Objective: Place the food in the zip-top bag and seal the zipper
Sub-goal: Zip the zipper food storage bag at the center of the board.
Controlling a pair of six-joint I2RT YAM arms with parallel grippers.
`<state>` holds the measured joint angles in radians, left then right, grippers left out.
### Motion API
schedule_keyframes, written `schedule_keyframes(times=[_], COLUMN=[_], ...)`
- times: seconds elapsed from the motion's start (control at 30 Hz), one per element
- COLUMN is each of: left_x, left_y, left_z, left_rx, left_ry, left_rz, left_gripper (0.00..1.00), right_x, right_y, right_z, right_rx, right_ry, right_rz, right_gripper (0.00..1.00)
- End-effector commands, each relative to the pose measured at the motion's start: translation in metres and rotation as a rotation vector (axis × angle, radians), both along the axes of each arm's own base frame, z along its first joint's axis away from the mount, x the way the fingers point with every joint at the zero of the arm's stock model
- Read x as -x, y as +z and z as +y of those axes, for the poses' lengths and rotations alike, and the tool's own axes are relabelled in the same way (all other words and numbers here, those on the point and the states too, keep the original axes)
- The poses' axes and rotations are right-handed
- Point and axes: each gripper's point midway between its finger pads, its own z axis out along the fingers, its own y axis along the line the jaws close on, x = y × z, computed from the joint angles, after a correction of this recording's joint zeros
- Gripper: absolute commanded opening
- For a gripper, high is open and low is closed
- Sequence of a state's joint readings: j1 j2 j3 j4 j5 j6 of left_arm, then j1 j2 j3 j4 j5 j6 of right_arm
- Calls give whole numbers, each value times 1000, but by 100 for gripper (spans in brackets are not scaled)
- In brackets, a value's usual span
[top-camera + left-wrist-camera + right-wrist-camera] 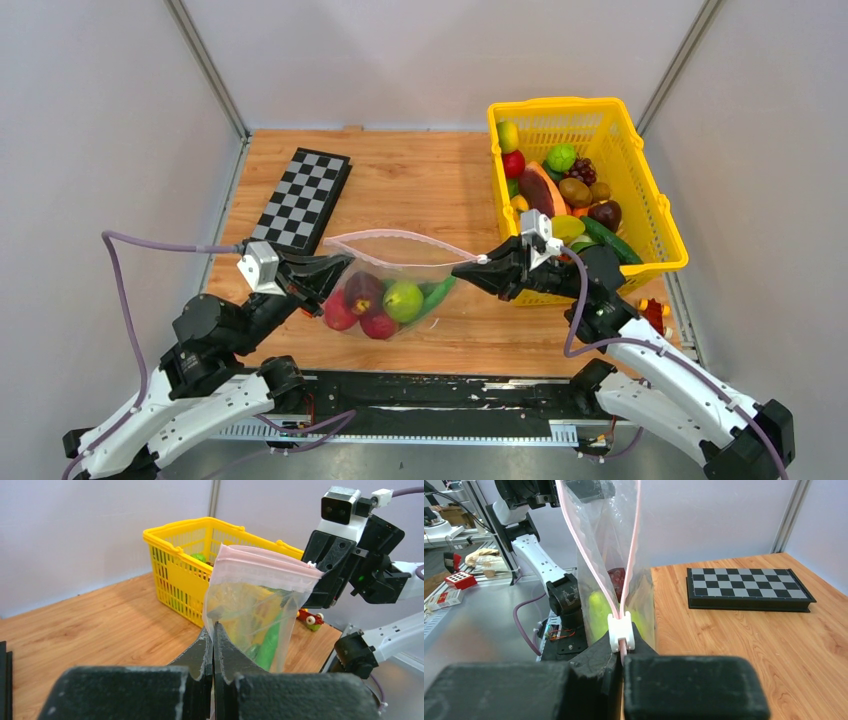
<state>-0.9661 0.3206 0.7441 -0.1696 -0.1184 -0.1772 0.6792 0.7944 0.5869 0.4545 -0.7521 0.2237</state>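
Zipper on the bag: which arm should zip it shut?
Right. The right gripper pinches the zipper by its white slider; the left gripper just holds the zip-top bag's other end, steadying it.

Folded chessboard [303,199] at the wooden table's [420,180] far left, yellow mesh basket [560,104] at its right.

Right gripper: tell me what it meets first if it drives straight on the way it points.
The zip-top bag, whose zipper the right gripper pinches. Beyond the bag, probably the left gripper, though depth is unclear.
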Motion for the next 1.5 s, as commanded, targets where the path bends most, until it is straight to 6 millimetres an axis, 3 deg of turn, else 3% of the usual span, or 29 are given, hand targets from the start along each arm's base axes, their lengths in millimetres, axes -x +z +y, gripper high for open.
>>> schedule_keyframes(times=[0.0,0.1,0.13,0.3,0.47,0.6,0.83,0.93,1.1,1.2,1.3,1.47], left_x=[-5,-11,-16,-33,-42,-38,-34,-35,-30,-25,-20,-27], left_y=[19,10,3,-29,-43,-38,-1,5,2,-10,-23,-38], left_z=[12,13,14,18,27,12,-48,-74,-112,-129,-139,-138], left_rx=[98,84,65,-78,-207,-293,-419,-486,-585,-651,-707,-771], left_ry=[58,92,114,214,286,209,-34,-129,-307,-413,-500,-491], left_rz=[-20,2,18,98,138,100,-49,-91,-137,-137,-121,-85], left_gripper=[0,0,4,76,98,100,100,100,100,100,100,100], right_x=[-4,-14,-20,-41,-49,-47,-44,-41,-38,-31,-26,-24], right_y=[16,9,8,-22,-44,-52,-37,-38,-43,-33,-28,-25], right_z=[-8,-10,-10,0,14,23,21,18,12,7,4,0], right_rx=[-52,-21,-10,116,226,317,369,398,417,376,348,342], right_ry=[-62,-119,-146,-181,-130,-45,-14,-7,-24,-25,-30,-46], right_rz=[-35,-13,5,108,171,176,100,88,91,52,21,7], right_gripper=[0,0,0,0,0,0,0,0,0,0,0,0])
